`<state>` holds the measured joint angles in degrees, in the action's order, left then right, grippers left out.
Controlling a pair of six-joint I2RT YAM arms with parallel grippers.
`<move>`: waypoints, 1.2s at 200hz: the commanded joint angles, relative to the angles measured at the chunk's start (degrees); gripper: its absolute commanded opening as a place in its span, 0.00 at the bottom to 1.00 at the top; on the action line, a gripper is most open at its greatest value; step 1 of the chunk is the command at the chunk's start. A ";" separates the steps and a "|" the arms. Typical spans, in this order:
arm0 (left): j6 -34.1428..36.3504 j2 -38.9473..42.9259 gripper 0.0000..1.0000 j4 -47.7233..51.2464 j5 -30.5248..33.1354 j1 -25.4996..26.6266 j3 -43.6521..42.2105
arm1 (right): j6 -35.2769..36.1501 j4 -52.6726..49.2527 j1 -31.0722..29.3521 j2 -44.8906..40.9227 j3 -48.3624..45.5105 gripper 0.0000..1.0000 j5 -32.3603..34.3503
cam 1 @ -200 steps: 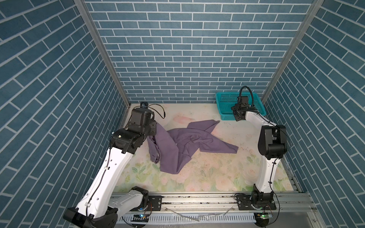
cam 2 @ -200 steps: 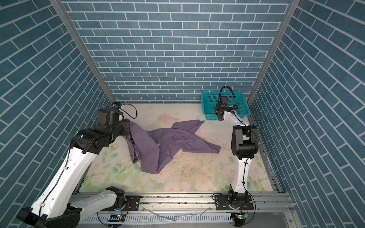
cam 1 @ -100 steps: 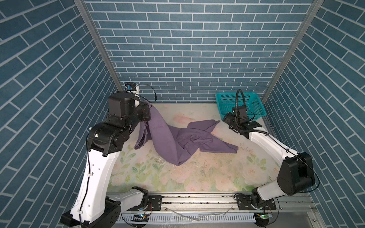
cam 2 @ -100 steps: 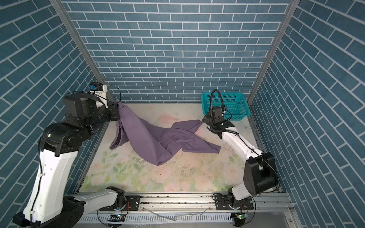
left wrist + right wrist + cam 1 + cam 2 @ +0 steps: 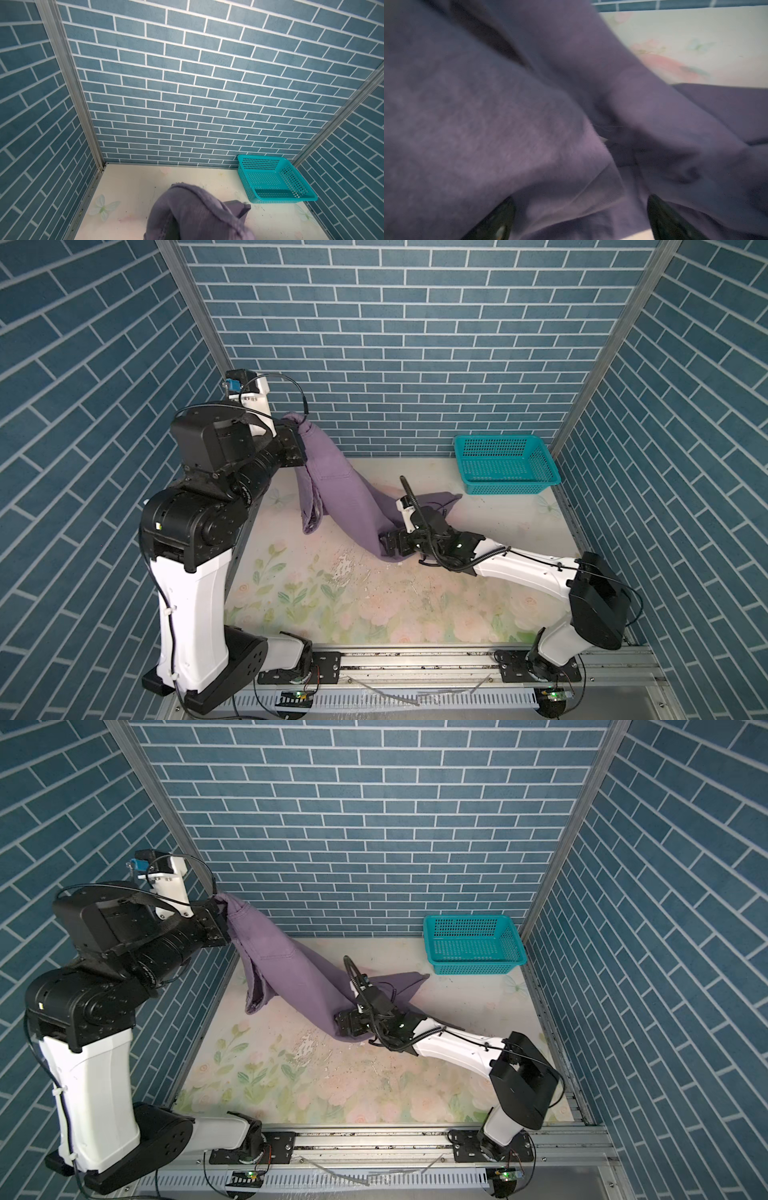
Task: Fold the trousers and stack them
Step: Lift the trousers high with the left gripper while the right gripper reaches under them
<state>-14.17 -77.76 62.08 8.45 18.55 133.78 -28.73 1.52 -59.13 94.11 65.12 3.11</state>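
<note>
Nearest us, the front strip of the desk (image 5: 374, 614) carries no cloth, and its floral cover is scuffed near the middle. Past it, about the desk's centre, the right end effector (image 5: 386, 546) lies low against the lower bunch of the trousers (image 5: 345, 493). In the right wrist view its fingers (image 5: 496, 220) stand wide apart with purple cloth between them, not pinched. We judge it is placed there to take a second hold, so the garment can be stretched between two points and laid flat for folding.

From that bunch the cloth rises as a slanted sheet toward the far-left corner. There the left end effector (image 5: 300, 443) is clamped tight on a seamed edge, held high so the cloth's own weight pulls the creases out. One flap hangs free beneath it, and another part trails on the desk toward the far edge.

In the far-right corner sits the teal basket (image 5: 505, 464), empty and well apart from the cloth. We see nothing blocking either arm; only the right arm's own cable (image 5: 409, 497) loops above the cloth.
</note>
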 commanded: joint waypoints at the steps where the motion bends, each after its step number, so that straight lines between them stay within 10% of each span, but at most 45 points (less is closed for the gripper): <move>1: -0.64 1.09 0.00 -3.36 3.90 -0.37 1.84 | 4.91 3.54 -2.84 4.79 5.33 0.99 0.01; 50: 0.09 3.07 0.00 -5.04 9.08 -0.42 2.24 | 3.80 3.42 -5.29 15.04 15.64 0.99 -1.47; 90: 1.47 4.94 0.00 -6.48 10.45 -0.36 0.74 | 3.56 2.27 -4.00 13.67 13.85 0.74 -0.64; 167: 1.70 6.48 0.00 -10.45 12.02 -0.36 -4.75 | 9.80 -15.39 -8.20 -2.06 0.93 0.87 8.93; 240: 1.29 5.73 0.00 -8.29 12.76 -0.35 -3.24 | 8.93 -1.39 -7.24 15.30 10.59 0.90 -0.49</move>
<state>-13.08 -72.75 57.25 19.49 18.55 128.11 -20.36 -6.39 -68.84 102.15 69.14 5.54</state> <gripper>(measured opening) 0.096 0.900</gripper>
